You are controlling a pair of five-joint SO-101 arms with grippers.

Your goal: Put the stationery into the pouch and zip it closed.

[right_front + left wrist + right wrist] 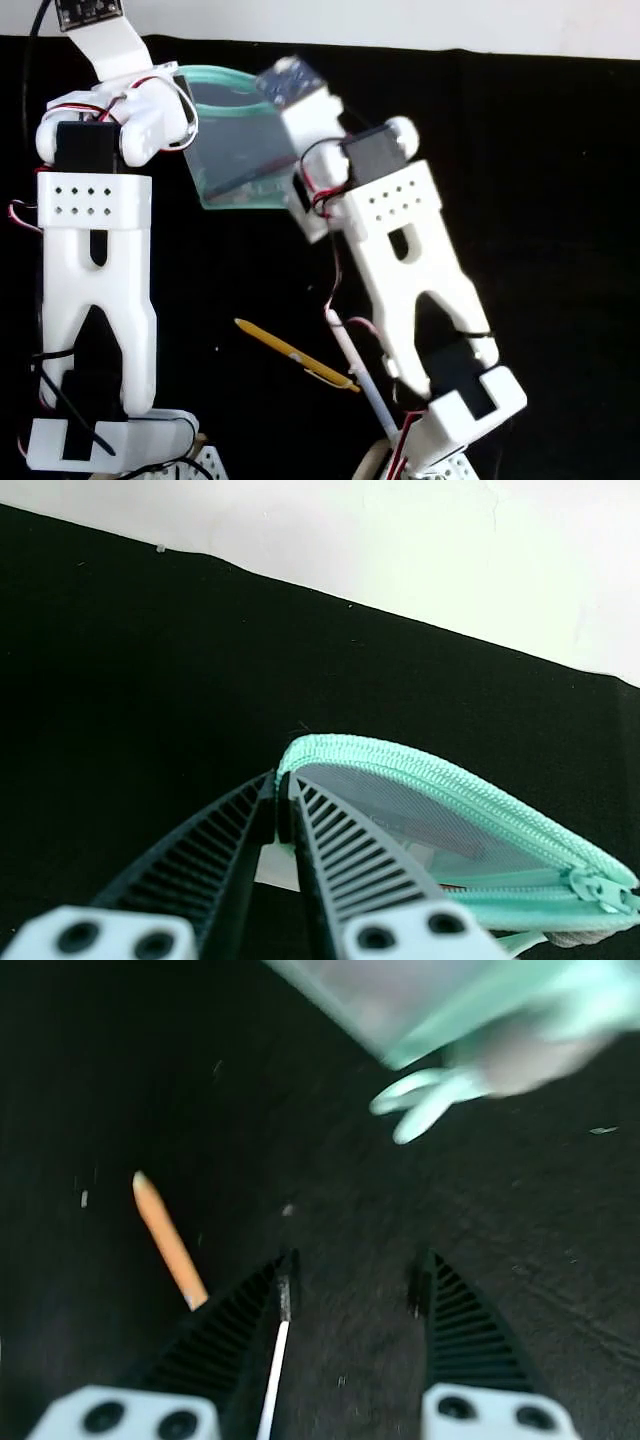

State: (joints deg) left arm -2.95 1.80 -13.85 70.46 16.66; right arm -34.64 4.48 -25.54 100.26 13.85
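Currently we count 1 pouch, 2 loose stationery items & 2 arms. Our left gripper is clamped tight on the teal mesh pouch's edge, holding it up at the far side of the black surface. Our right gripper hangs above the surface, jaws spread wide w/ nothing between them. 1 orange pencil & 1 white pen lie near side, outside the pouch, ends just beside each other.

surface: black cloth covering the table | backdrop: white wall beyond far edge
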